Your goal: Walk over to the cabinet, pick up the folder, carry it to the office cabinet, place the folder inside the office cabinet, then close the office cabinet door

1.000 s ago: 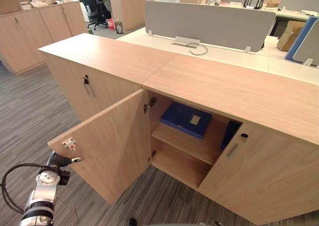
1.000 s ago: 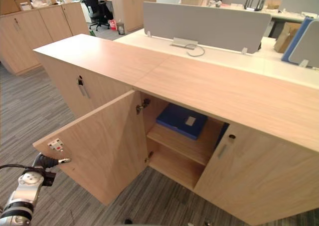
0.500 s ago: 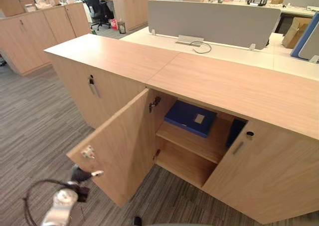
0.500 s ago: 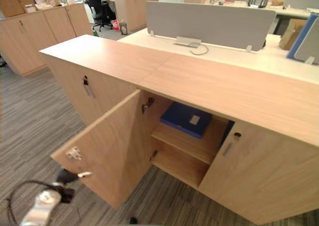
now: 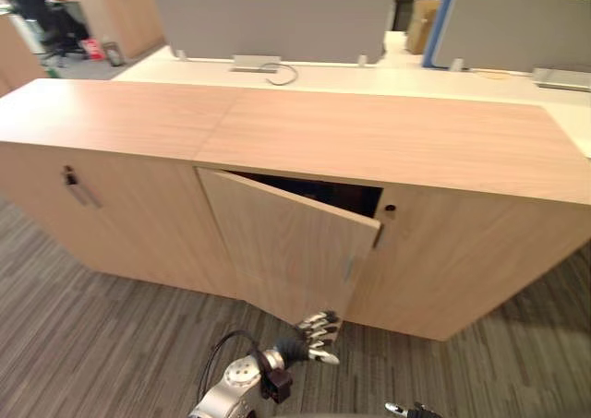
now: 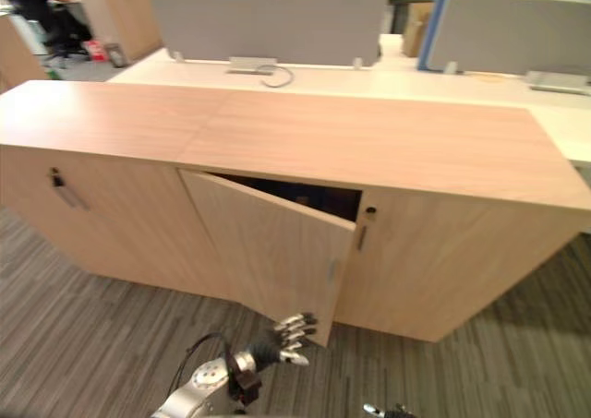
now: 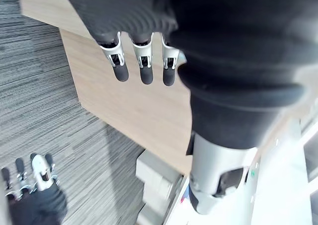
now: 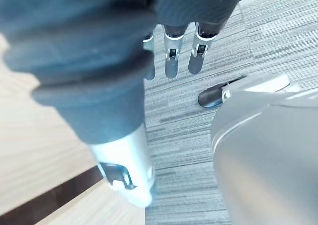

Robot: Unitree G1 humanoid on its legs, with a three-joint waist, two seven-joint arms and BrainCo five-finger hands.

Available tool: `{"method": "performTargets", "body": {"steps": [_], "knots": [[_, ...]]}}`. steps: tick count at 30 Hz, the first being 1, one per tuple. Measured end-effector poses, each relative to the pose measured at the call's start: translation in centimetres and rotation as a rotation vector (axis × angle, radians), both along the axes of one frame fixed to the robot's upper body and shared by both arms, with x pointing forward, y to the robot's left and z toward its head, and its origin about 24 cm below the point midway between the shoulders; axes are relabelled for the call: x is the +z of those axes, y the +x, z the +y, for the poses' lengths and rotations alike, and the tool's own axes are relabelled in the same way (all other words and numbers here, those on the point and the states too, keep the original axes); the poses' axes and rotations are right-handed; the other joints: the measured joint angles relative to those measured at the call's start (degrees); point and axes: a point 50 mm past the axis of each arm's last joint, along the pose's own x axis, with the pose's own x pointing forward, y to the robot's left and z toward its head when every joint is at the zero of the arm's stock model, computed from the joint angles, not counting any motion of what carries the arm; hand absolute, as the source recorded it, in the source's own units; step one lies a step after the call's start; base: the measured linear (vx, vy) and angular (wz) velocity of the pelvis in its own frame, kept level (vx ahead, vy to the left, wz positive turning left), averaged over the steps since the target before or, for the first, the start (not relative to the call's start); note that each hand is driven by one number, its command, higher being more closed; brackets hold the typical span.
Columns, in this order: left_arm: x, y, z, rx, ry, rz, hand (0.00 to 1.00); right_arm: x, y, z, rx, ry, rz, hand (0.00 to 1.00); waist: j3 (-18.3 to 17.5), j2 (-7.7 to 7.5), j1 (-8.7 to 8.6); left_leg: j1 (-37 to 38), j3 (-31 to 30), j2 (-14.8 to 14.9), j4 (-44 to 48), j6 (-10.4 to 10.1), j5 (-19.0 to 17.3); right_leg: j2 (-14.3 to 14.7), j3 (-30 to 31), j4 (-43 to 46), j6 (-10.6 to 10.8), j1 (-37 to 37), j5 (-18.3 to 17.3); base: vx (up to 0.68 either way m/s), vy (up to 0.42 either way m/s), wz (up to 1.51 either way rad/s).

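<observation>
One second ago wide open, the office cabinet door (image 5: 282,247) now stands barely ajar, with the left hand (image 5: 317,333) at its lower corner, fingers straight. The folder sits hidden inside, so probably one last push remains. The right hand (image 8: 172,61) hangs relaxed, empty.

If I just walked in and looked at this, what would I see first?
The long light-wood office cabinet stretches across the middle, and one wooden door on it stands partly open with a dark gap behind it. Just below that door's lower corner, over the grey striped carpet, is the silver-fingered left robot hand with straight fingers. Grey divider screens stand behind the cabinet.
</observation>
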Motion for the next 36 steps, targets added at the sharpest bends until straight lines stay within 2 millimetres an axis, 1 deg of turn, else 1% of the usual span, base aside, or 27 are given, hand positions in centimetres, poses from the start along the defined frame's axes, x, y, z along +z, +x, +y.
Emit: {"method": "performTargets", "body": {"steps": [1, 2, 3, 4, 6, 7, 9, 11, 12, 14, 15, 16, 17, 18, 19, 20, 21, 22, 23, 24, 25, 27, 28, 30, 31, 34, 36], "knots": [[-0.7, 0.3, 1.3, 0.086, 0.024, 0.031, 0.0, 0.0, 0.0, -0.2, -0.006, -0.002, -0.001, 0.0, 0.25, 0.03, -0.14, 0.4, 0.86, 0.38, 0.16, 0.04, -0.56, -0.79, -7.4, 1.01, -1.07, 0.0, -0.01, 0.01, -0.038, -0.4], [-0.9, 0.5, 2.0, 0.129, 0.039, 0.043, 0.0, 0.0, -0.1, -0.2, -0.01, -0.002, 0.001, 0.0, 0.36, -0.14, -0.22, 0.41, 1.03, 0.5, 0.13, 0.01, -0.71, -0.98, -9.8, 1.06, -1.29, 0.08, 0.14, 0.03, -0.019, -0.22], [-1.3, 0.8, 3.6, 0.214, 0.067, 0.062, 0.0, 0.0, -0.1, -0.2, -0.012, 0.0, 0.004, 0.0, 0.63, -0.48, -0.22, 0.42, 1.32, 0.62, 0.1, 0.01, -0.84, -1.05, -11.58, 0.74, -1.48, 0.26, 0.28, 0.04, -0.004, -0.11], [-2.1, 0.7, 5.3, 0.291, 0.122, 0.09, 0.0, 0.0, -0.1, -0.2, -0.015, 0.001, 0.004, 0.0, 0.92, -0.81, -0.14, 0.79, 1.73, 0.75, 0.12, -0.16, -1.06, -0.73, -11.25, -0.09, -1.5, 0.67, 0.45, 0.05, 0.002, -0.19], [-3.4, -0.1, 7.7, 0.372, 0.207, 0.153, 0.0, 0.0, -0.1, -0.2, -0.027, 0.004, 0.0, 0.0, 1.05, -0.87, 0.01, 1.66, 2.88, 1.26, 0.29, -0.44, -1.57, 0.03, -10.66, -1.72, -1.32, 1.65, 0.94, 0.05, 0.002, -0.29], [-5.0, -1.8, 10.1, 0.475, 0.273, 0.254, 0.0, 0.1, 0.0, -0.2, -0.046, 0.009, -0.01, 0.0, 0.86, -0.72, 0.04, 2.54, 4.17, 1.81, 0.45, -1.17, -2.17, 0.93, -9.84, -3.78, -1.02, 2.61, 1.47, 0.05, -0.006, -0.36], [-6.3, -3.9, 12.5, 0.591, 0.307, 0.367, 0.0, 0.1, 0.1, -0.4, -0.071, 0.011, -0.018, 0.0, 0.76, -0.65, -0.04, 3.08, 5.25, 2.54, 1.13, -1.59, -2.68, 2.02, -9.08, -5.73, -1.03, 3.54, 2.13, 0.08, -0.033, -0.38], [-7.5, -7.1, 15.0, 0.713, 0.391, 0.5, 0.0, 0.3, -0.1, -1.2, -0.143, 0.005, -0.028, 0.0, 0.72, -0.6, -0.04, 3.58, 6.71, 3.85, 2.65, -2.5, -4.03, 3.38, -8.35, -7.53, -1.03, 4.6, 2.42, 0.11, -0.065, -0.33], [-7.6, -7.8, 15.3, 0.724, 0.413, 0.518, 0.0, 0.3, -0.1, -1.4, -0.156, 0.003, -0.031, 0.0, 0.79, -0.54, 0.07, 3.42, 7.14, 4.34, 3.84, -2.64, -4.85, 3.68, -8.36, -7.55, -1.03, 4.61, 2.42, 0.1, -0.068, -0.42], [-8.2, -9.9, 15.7, 0.748, 0.472, 0.584, 0.0, 0.5, 0.3, -2.0, -0.165, -0.01, -0.047, 0.0, 1.49, 0.38, 0.04, 1.04, 8.23, 7.57, 14.48, -2.67, -10.68, 4.93, -8.4, -7.4, -1.05, 5.27, 2.41, 0.1, -0.095, -0.53], [-8.3, -10.1, 15.5, 0.761, 0.465, 0.595, 0.0, 0.6, 0.3, -2.1, -0.168, -0.014, -0.051, 0.0, 1.74, 0.76, 0.03, 0.25, 8.24, 8.47, 17.57, -2.27, -12.04, 5.26, -8.35, -7.35, -1.1, 5.59, 2.38, 0.1, -0.109, -0.49], [-8.4, -10.4, 15.2, 0.79, 0.445, 0.613, 0.0, 0.7, 0.2, -2.3, -0.187, -0.016, -0.058, 0.0, 2.41, 1.49, 0.03, -1.44, 7.89, 10.14, 23.99, -1.36, -13.93, 5.79, -8.1, -7.31, -1.35, 6.27, 2.22, 0.06, -0.075, -0.34], [-8.5, -10.4, 15.0, 0.805, 0.434, 0.618, 0.0, 0.6, 0.0, -2.4, -0.195, -0.014, -0.059, 0.0, 2.52, 1.53, 0.05, -2.52, 7.44, 10.63, 26.89, -0.94, -14.34, 5.84, -7.82, -7.25, -1.64, 6.33, 2.04, 0.04, -0.043, -0.42], [-8.6, -10.4, 14.8, 0.834, 0.418, 0.627, 0.0, 0.6, -0.1, -2.3, -0.194, -0.015, -0.056, 0.0, 2.81, 1.8, 0.18, -4.76, 5.14, 11.39, 32.53, -0.84, -14.37, 6.14, -6.32, -7.14, -1.9, 6.32, 1.88, 0.01, 0.003, -0.5], [-8.7, -10.7, 14.3, 0.859, 0.403, 0.644, 0.0, 0.6, 0.0, -2.3, -0.184, -0.015, -0.056, 0.0, 3.67, 1.41, 0.56, -7.76, 0.22, 10.79, 38.4, -0.56, -14.59, 6.03, -4.57, -7.12, -2.22, 6.66, 1.68, 0.01, 0.009, -0.59], [-8.9, -10.9, 13.9, 0.862, 0.395, 0.657, 0.0, 0.6, 0.0, -2.2, -0.176, -0.016, -0.056, 0.0, 3.81, 1.66, 0.82, -8.44, -3.13, 9.34, 39.38, -1.36, -16.64, 5.6, -3.42, -6.95, -2.24, 6.47, 1.71, 0.0, 0.124, -0.73], [-9.0, -11.1, 13.7, 0.881, 0.389, 0.667, 0.0, 0.6, -0.1, -2.2, -0.177, -0.018, -0.053, 0.0, 4.12, 2.13, 1.35, -8.44, -9.24, 5.27, 36.79, -1.93, -21.03, 5.16, -1.73, -6.11, -2.24, 5.8, 1.73, -0.01, 0.209, -0.8], [-9.0, -11.6, 13.6, 0.885, 0.399, 0.679, 0.0, 0.5, -0.1, -1.9, -0.175, -0.012, -0.049, 0.0, 4.29, 2.31, 1.81, -7.24, -14.06, 1.47, 30.15, -1.34, -22.25, 5.09, -0.11, -5.54, -2.18, 5.28, 1.74, -0.01, 0.257, -0.8], [-9.1, -11.8, 13.5, 0.886, 0.404, 0.683, 0.0, 0.4, 0.0, -1.7, -0.169, -0.008, -0.05, 0.0, 4.64, 2.68, 1.96, -6.12, -16.13, 0.0, 27.11, 0.06, -20.38, 5.41, 0.85, -5.37, -2.04, 5.05, 1.76, -0.02, 0.211, -0.81], [-9.1, -12.2, 13.6, 0.885, 0.428, 0.688, 0.0, 0.0, -0.1, -0.2, -0.132, 0.022, -0.039, 0.0, 4.9, 1.99, 2.83, -3.88, -14.81, -0.77, 25.41, 0.42, -19.84, 5.32, 2.39, -5.94, -1.7, 5.42, 2.27, 0.0, 0.157, -0.59], [-9.0, -12.3, 13.9, 0.872, 0.458, 0.677, 0.0, -0.3, -0.6, 0.9, -0.11, 0.045, -0.024, 0.0, 4.26, 0.55, 2.62, -3.97, -13.8, -1.44, 24.67, 0.87, -19.56, 4.52, 2.36, -6.77, -1.51, 5.27, 2.58, 0.01, 0.138, -0.45], [-8.9, -11.9, 14.3, 0.797, 0.526, 0.641, 0.0, -0.6, -1.3, 1.8, -0.099, 0.061, -0.008, 0.0, 3.38, -0.33, 2.53, -3.67, -12.64, -2.31, 22.67, 1.64, -18.62, 3.52, 2.7, -7.8, -1.12, 5.39, 3.19, 0.03, 0.093, -0.13], [-8.8, -11.6, 14.3, 0.717, 0.593, 0.608, 0.0, -0.6, -1.4, 2.1, -0.075, 0.061, -0.003, 0.0, 3.09, -0.32, 2.36, -2.62, -11.93, -2.85, 20.64, 1.87, -17.66, 2.94, 2.99, -8.48, -1.17, 5.16, 3.58, 0.03, 0.058, -0.16], [-8.7, -11.3, 14.3, 0.639, 0.647, 0.578, 0.0, -0.6, -1.4, 2.1, -0.059, 0.05, -0.007, 0.0, 2.24, -0.48, 1.91, -1.26, -10.97, -3.39, 17.4, 1.9, -16.21, 2.5, 3.98, -9.65, -0.65, 4.93, 4.34, 0.04, 0.013, -0.28], [-8.7, -11.3, 14.2, 0.595, 0.678, 0.565, 0.0, -0.5, -1.1, 2.0, -0.027, 0.039, -0.015, 0.0, 1.54, -0.16, 1.48, -0.08, -10.14, -3.43, 14.79, 1.77, -14.96, 2.52, 4.56, -10.41, -0.66, 4.55, 4.74, 0.06, -0.018, -0.3], [-8.5, -10.3, 14.2, 0.574, 0.691, 0.528, 0.0, -0.4, -1.0, 1.9, 0.001, 0.016, -0.018, 0.0, 1.17, 0.1, 0.82, 0.44, -9.92, -2.94, 12.6, 1.49, -14.0, 3.14, 4.62, -11.04, -0.91, 4.12, 4.95, 0.05, -0.051, -0.1], [-8.3, -9.6, 14.2, 0.583, 0.686, 0.496, 0.0, -0.4, -1.0, 1.9, 0.015, 0.015, -0.015, 0.0, 1.21, -0.02, 0.82, 1.23, -9.53, -2.45, 11.49, 1.12, -13.73, 3.73, 4.79, -11.89, -1.11, 4.25, 5.2, 0.02, -0.042, -0.1]]}}
